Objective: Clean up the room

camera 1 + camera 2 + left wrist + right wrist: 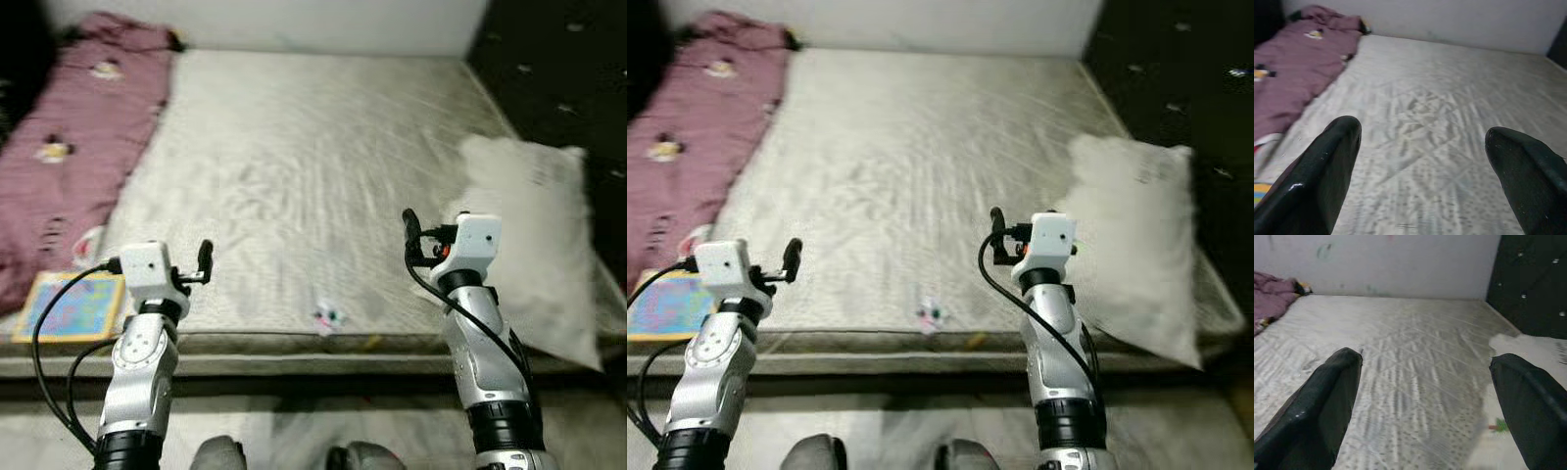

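Where the head views look down, a bare grey mattress (313, 186) carries a purple blanket (69, 137) along its left edge, a white pillow (534, 245) at its right, a colourful book (73, 305) at its near-left corner and a small scrap (328, 316) by its near edge. Left gripper (1422, 132) over the mattress, fingers spread wide. Right gripper (1425, 362) likewise gaping, with the pillow beside it.

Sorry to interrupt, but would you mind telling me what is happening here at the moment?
The robot stands at the edge of a bare mattress, both arms raised over it. The left gripper and right gripper are open and hold nothing. A purple blanket lies on the robot's left, a white pillow on its right, and a colourful book by the near-left corner.
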You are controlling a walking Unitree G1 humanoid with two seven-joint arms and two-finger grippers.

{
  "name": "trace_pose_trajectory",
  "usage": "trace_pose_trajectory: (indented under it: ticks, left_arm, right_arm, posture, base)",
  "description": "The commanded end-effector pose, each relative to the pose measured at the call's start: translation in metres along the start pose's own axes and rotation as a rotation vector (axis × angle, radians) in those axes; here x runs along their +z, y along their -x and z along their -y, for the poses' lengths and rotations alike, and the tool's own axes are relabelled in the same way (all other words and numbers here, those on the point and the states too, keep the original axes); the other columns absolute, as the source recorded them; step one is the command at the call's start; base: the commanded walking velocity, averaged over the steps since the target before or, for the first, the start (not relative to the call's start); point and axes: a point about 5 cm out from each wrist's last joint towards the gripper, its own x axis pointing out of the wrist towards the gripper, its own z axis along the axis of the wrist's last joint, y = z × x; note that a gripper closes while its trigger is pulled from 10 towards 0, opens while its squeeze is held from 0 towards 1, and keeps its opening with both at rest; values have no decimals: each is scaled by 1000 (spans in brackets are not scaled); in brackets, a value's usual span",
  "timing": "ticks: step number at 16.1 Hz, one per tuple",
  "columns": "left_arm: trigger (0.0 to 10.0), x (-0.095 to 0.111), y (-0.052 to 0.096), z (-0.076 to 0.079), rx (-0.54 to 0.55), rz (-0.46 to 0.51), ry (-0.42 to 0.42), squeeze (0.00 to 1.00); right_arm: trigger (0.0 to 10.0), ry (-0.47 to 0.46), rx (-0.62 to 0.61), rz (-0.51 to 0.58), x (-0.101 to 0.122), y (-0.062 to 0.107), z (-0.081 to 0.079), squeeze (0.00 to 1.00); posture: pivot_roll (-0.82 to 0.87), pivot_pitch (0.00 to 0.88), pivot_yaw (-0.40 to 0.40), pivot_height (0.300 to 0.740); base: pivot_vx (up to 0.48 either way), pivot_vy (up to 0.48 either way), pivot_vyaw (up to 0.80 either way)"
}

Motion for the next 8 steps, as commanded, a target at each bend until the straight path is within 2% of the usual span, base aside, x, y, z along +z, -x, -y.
trace_pose_trajectory:
  ticks: [1,8]
  left_arm:
    - [10000,4,0,-4,11,10,0,0]
    - [10000,1,-1,-2,14,-15,-14,0]
  right_arm:
    - [10000,5,12,14,5,0,-3,0]
    - [10000,4,68,16,6,0,-9,0]
  posture:
    - [24,72,-44,740]
    - [21,68,-43,731]
  base:
    - [0,0,0]
    - [0,0,0]
